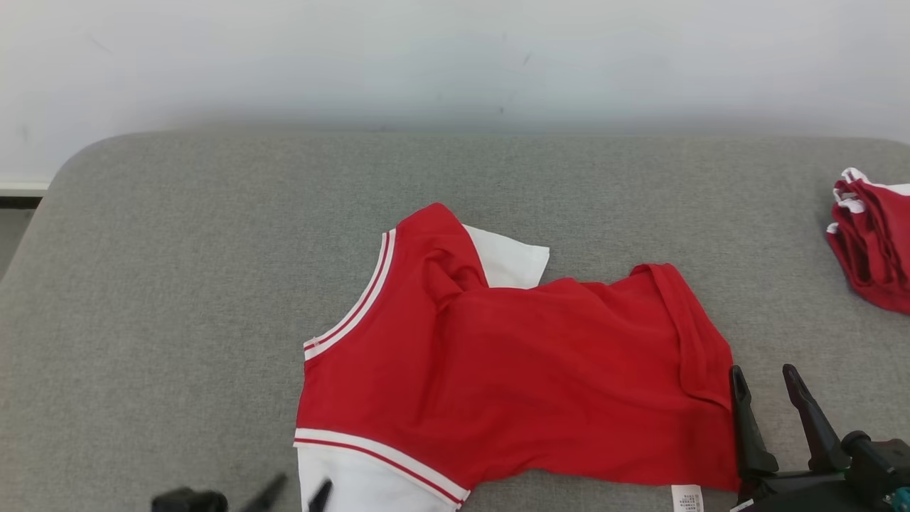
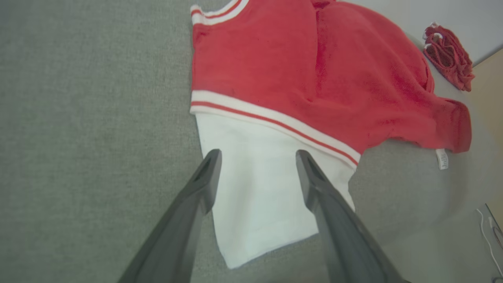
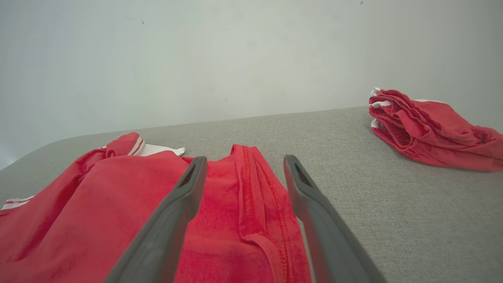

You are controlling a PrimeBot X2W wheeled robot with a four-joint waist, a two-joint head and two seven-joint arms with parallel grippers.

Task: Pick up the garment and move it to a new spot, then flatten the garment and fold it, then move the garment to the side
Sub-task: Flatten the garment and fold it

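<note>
The red garment [image 1: 512,370] lies spread out near the middle of the grey counter [image 1: 178,249]. The left gripper [image 2: 257,157] has its fingers spread wide over the garment's white sleeve [image 2: 255,220], gripping nothing. The right gripper [image 1: 762,373] also has its fingers wide, empty, just beside the garment's hem.

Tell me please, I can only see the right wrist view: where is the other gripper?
Observer: The left gripper is open above the white sleeve at the garment's near left corner.
Operator: Is that sleeve all crumpled?
Observer: No, it lies flat on the grey surface, joined to the red body by a striped band.
Operator: Anything hiding near my gripper?
Observer: A small white label pokes from the hem, beside the base of the right gripper.
</note>
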